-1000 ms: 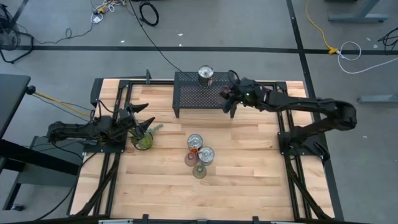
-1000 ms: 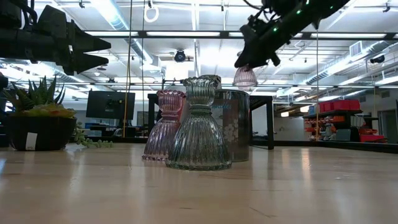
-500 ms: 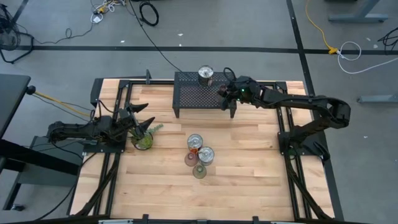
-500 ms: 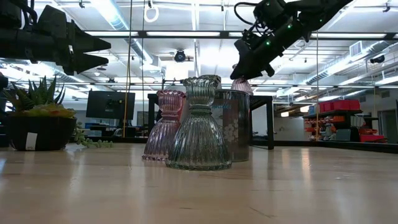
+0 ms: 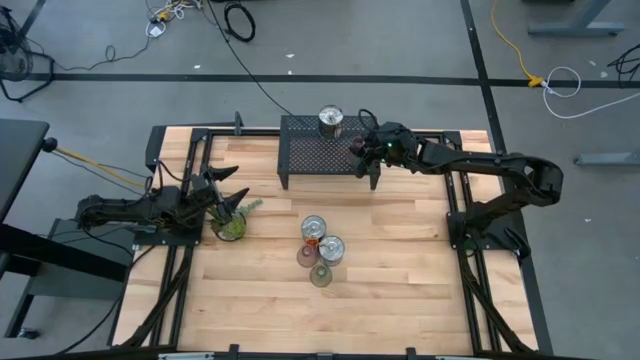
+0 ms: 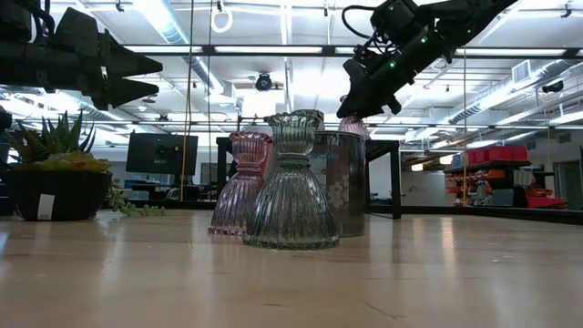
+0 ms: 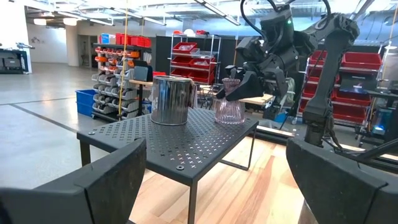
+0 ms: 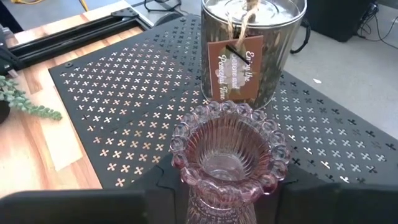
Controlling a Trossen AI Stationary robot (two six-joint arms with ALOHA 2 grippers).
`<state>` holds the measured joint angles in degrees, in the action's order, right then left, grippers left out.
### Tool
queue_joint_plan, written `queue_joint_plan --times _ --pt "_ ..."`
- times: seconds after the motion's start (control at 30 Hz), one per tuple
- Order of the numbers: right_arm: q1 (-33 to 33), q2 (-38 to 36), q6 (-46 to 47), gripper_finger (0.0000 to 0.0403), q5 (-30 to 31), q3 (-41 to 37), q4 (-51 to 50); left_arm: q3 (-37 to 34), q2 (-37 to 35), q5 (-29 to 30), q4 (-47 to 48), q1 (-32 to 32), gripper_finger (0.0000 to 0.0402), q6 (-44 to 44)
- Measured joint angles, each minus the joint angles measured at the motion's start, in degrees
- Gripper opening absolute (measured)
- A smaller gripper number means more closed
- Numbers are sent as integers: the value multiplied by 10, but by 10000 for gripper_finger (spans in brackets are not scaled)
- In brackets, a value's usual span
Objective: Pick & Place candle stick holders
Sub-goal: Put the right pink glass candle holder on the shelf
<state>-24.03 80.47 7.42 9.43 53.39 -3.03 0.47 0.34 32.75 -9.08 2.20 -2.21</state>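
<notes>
Spanning the scene from left to right, the wooden desk [image 5: 400,300] carries a waiting left arm, a central cluster of holders and a black mesh stand [image 5: 320,152] at the far edge. The left hand [image 5: 228,190] hovers over the desk's left side with its fingers spread apart and nothing between them, just beside a small spiky potted plant [image 5: 231,224]. Near the desk's middle stand four holders close together: two silver tins [image 5: 314,228] [image 5: 331,248], a pink glass holder [image 6: 244,182] and an olive glass holder [image 6: 291,182]; in the low view the olive one stands foremost, partly covering a tin behind it. On the mesh stand, a third silver tin [image 7: 170,99] with a paper tag tied on by string stands upright toward the far edge. Beside it, nearer the stand's right end, a second pink glass holder [image 7: 229,106] stands upright with its base on the mesh top. The right hand [image 5: 364,152] reaches over that end of the stand, its fingers to either side of this holder's upper part; whether they press the glass or stand slightly clear cannot be told. The tagged tin is close behind the pink holder, apart from it.
</notes>
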Motion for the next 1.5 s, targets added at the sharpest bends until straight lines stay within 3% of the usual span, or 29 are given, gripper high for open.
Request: queue_joint_plan --times 0.27,0.6,0.7,1.5 --pt "0 0 3 141 0 0 -5 0 0 0 0 0 385 -1" --pt "0 0 -7 143 12 0 -4 0 0 0 0 0 385 -1" --pt "0 0 -9 155 41 0 -4 0 0 0 0 0 385 -1" --pt "9 -38 -25 262 47 0 -18 0 0 0 0 0 385 -1"
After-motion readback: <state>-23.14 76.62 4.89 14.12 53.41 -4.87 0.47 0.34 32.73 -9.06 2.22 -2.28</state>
